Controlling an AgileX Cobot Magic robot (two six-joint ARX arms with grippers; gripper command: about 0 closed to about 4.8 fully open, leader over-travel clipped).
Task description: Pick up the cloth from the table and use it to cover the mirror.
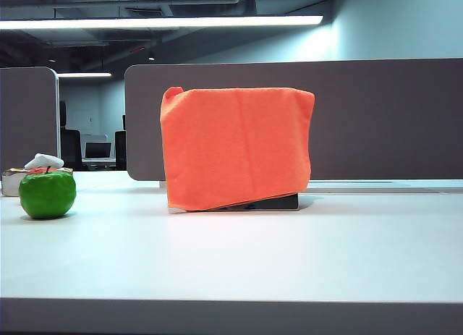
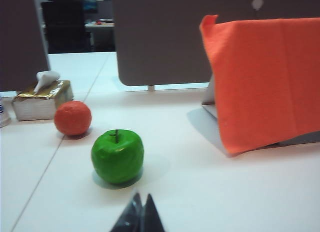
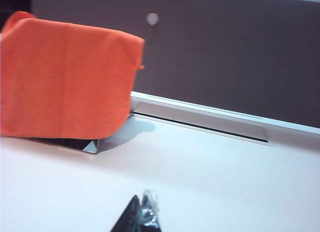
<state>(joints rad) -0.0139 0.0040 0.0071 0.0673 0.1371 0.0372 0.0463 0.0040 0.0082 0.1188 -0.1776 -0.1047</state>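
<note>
The orange cloth [image 1: 235,147] hangs draped over the upright mirror [image 1: 271,202], of which only a dark strip along the bottom shows under the hem. The left wrist view has the cloth [image 2: 265,81] with the mirror's pale edge [image 2: 210,99] beside it. In the right wrist view the cloth [image 3: 65,79] covers the mirror, whose lower corner [image 3: 87,144] peeks out. My left gripper [image 2: 142,196] is shut and empty, well back from the cloth over the white table [image 1: 231,255]. My right gripper [image 3: 141,198] is shut too, holding nothing. Neither gripper appears in the exterior view.
A green apple [image 1: 47,194] stands on the table's left side, with an orange ball [image 2: 72,118] and a tissue box [image 2: 42,99] behind it. A grey desk partition [image 1: 391,118] runs behind the mirror.
</note>
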